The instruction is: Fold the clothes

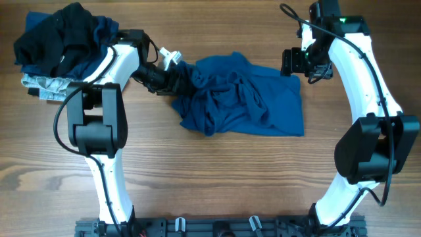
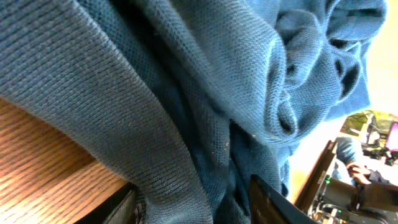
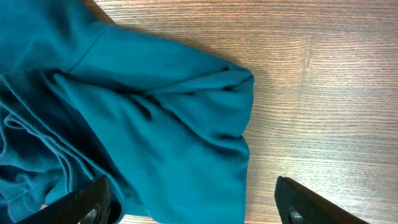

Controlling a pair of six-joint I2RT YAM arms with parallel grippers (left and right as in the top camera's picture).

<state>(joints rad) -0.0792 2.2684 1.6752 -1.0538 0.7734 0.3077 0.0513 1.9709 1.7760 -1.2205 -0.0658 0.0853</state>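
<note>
Blue top [image 1: 243, 99] lies crumpled mid-table [image 1: 217, 178], a bit above centre in the overhead view. Spare clothes pile [image 1: 59, 46] sits upper left, well apart from it.

Left gripper [image 1: 172, 78] is buried in the top's left end. In its wrist view, knit fills nearly the whole frame and a thick wad sits btwn the fingers [image 2: 267, 199], but jaws are still closing on the cloth. Right gripper [image 1: 293, 62] hangs just beside the upper-right corner, jaws wide apart, nothing in them. Its wrist view shows that corner [image 3: 245, 84] lying on bare wood.

Risks, as I see it:
- The left grip will prob. have several layers, so a pull would drag the whole bundle vs. opening it out.
- If the right gripper comes down off the corner it'd pinch air or only the edge fold, & cloth slips.
- A pull twd upper left could run it into the pile.

Long axis runs approx. left-right in the overhead view. The bunched narrow end points left at the left gripper, the broad straighter edge faces right. Collar vs. hem: can't tell.
</note>
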